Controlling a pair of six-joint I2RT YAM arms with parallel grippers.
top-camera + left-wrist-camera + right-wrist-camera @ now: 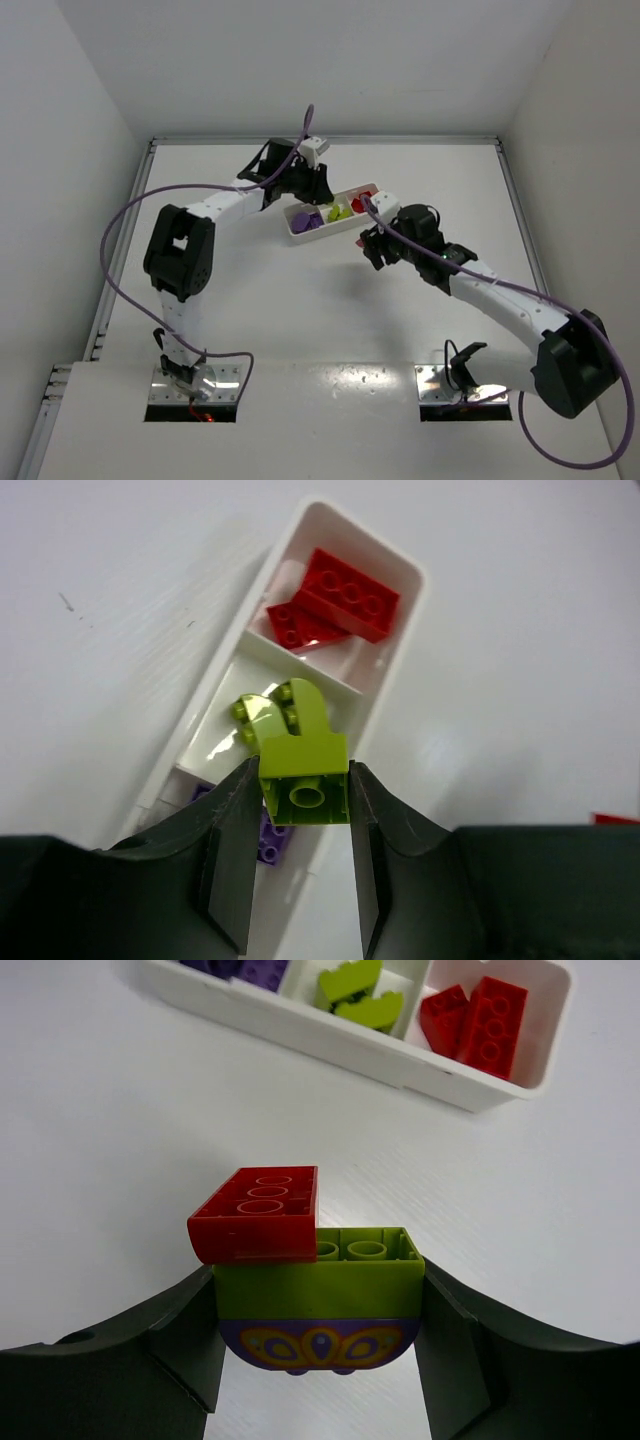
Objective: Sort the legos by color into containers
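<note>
White table (300, 330) (long white tray (330, 1036) atop)

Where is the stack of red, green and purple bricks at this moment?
In the right wrist view, the stack sits clamped in the right gripper, over the table, just short of the tray end holding red bricks.

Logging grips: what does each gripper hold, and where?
Left gripper pinches a yellow-green brick by its sides; right gripper pinches a three-brick stack by the green middle brick's ends.
</note>
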